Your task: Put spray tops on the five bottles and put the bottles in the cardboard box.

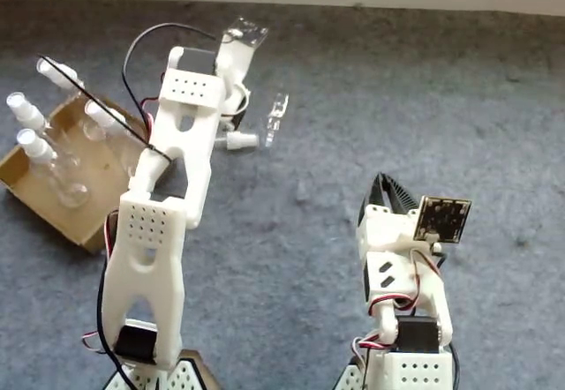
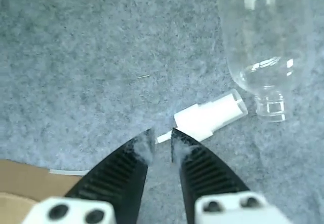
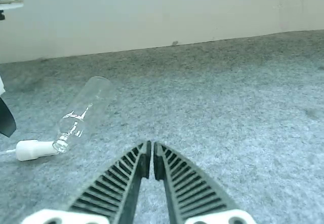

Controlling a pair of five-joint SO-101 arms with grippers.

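A clear bottle without a top (image 1: pixel 276 116) (image 2: pixel 258 46) (image 3: pixel 81 113) lies on the grey carpet. A loose white spray top (image 1: pixel 238 140) (image 2: pixel 207 117) (image 3: pixel 31 149) lies right by its open neck. My left gripper (image 2: pixel 162 142) hangs low over the carpet with a narrow gap between its jaws, and the spray top's thin tube end pokes in between the tips. The cardboard box (image 1: pixel 25 178) at the left holds several bottles with white spray tops (image 1: pixel 35 147). My right gripper (image 3: pixel 152 155) (image 1: pixel 388 194) stands shut and holds nothing, nearer the front, pointing toward the far wall.
A light wall runs along the far edge of the carpet (image 3: pixel 243 97). A black cable (image 1: pixel 146 41) loops from the left arm over the box side. Bare carpet lies between the two arms and to the right.
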